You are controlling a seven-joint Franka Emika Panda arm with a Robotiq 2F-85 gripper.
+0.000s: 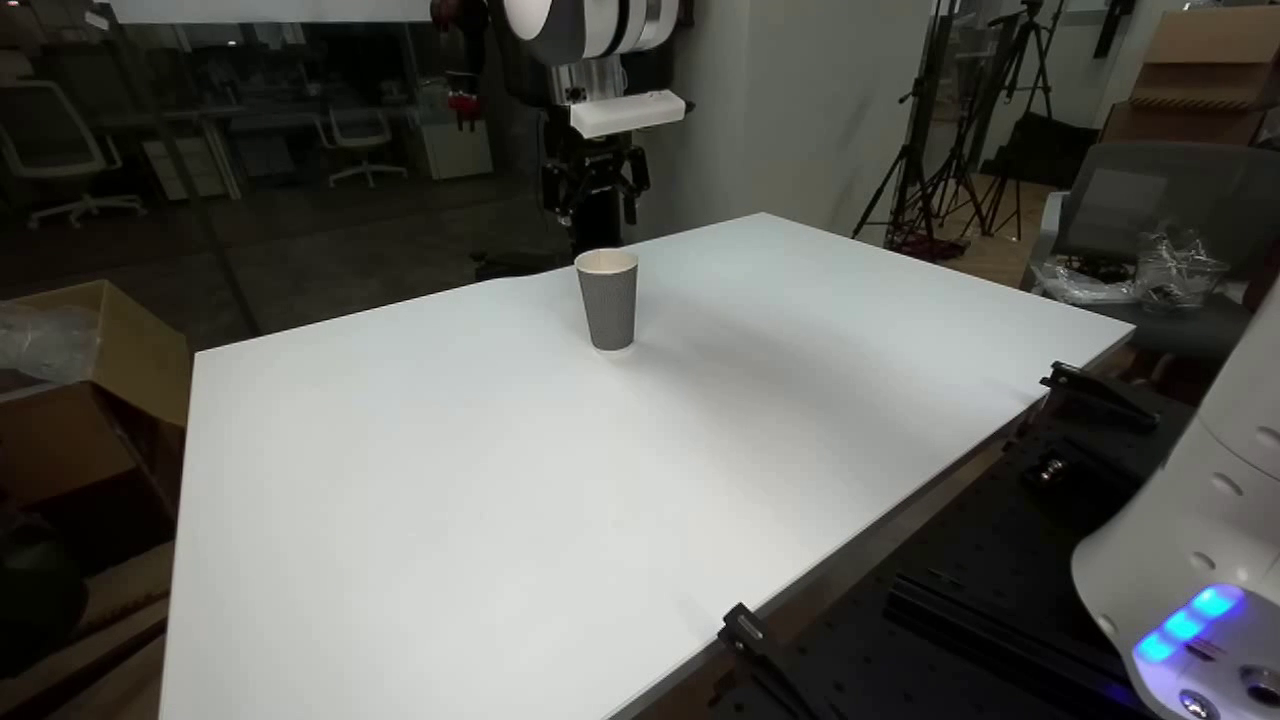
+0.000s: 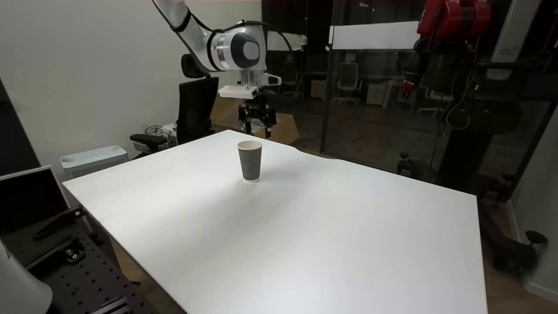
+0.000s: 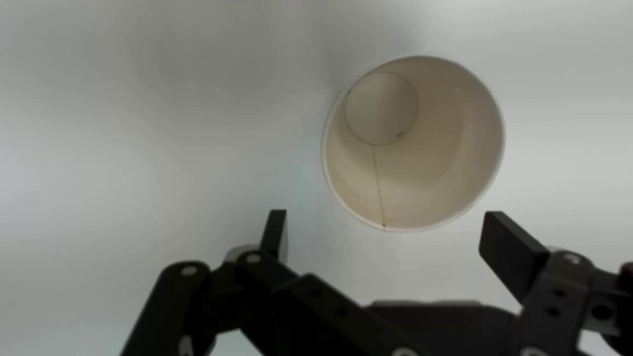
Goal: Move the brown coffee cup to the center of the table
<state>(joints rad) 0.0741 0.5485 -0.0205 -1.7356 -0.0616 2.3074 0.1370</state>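
Observation:
The brown coffee cup (image 1: pixel 608 305) stands upright on the white table (image 1: pixel 480 480), toward its far edge in an exterior view. The cup (image 2: pixel 250 162) and the table (image 2: pixel 331 226) show in an exterior view too. My gripper (image 1: pixel 598 215) hangs above the cup in both exterior views, fingers down, apart from it (image 2: pixel 259 132). In the wrist view the gripper (image 3: pixel 388 237) is open and empty, its two fingers spread wide. The cup (image 3: pixel 420 148) shows from above there, just beyond the fingertips, with its pale rim and inside visible.
Black clamps (image 1: pixel 745 630) grip the table's edge beside the black robot base plate (image 1: pixel 960 600). A cardboard box (image 1: pixel 100 400) stands beyond a table edge. A grey chair (image 1: pixel 1160 220) and a red robot (image 2: pixel 453 26) stand away from the table.

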